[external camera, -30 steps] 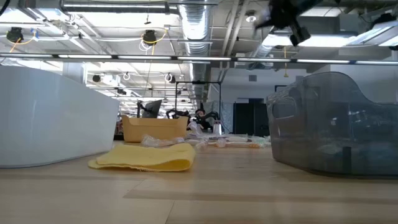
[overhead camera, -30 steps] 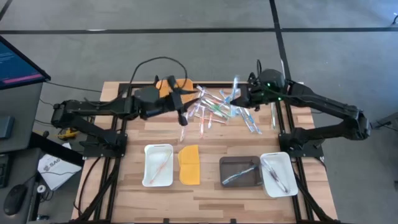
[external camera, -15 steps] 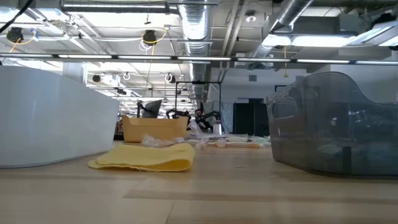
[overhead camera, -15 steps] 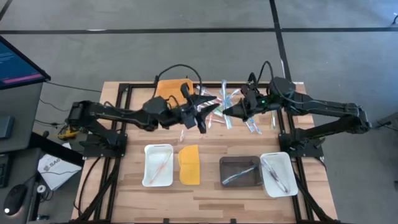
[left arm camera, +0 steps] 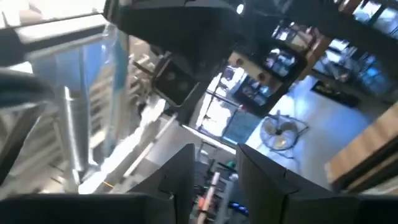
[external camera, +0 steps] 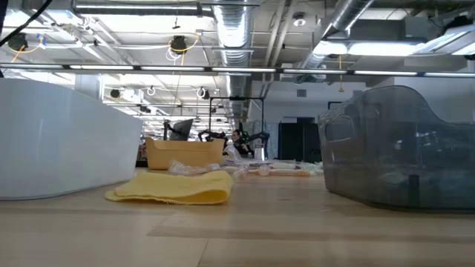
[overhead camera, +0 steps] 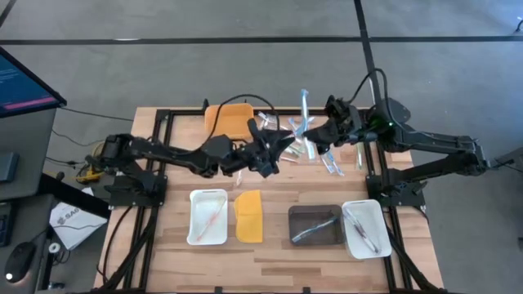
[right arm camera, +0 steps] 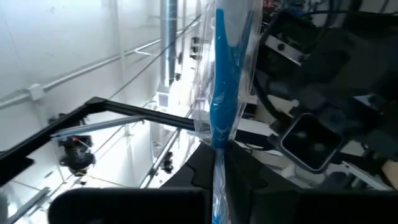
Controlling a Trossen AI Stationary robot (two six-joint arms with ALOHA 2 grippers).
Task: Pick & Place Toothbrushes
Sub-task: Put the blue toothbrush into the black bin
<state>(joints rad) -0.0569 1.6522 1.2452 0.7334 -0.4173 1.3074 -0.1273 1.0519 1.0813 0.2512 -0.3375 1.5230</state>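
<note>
Honestly, I could read no brand or label anywhere; the only writing sat on a monitor (overhead camera: 24, 82) at the high view's left edge, too small to make out, and on a white package below it, only partly legible. My right pincer (overhead camera: 315, 135), upper centre-right of the high view, was clamped shut on a blue toothbrush (right arm camera: 222, 81) in a clear wrapper, its long axis standing nearly upright, reaching toward the frame's top. My left pincer (overhead camera: 274, 155) hovered just left of it over the desk (overhead camera: 270, 253), partly open; I could not tell whether it held anything. The loose toothbrushes (overhead camera: 331, 163) lay scattered at upper centre, pointing every way. More rested in the white trays (overhead camera: 208, 216) and the dark tray (overhead camera: 315, 224) along the bottom.
</note>
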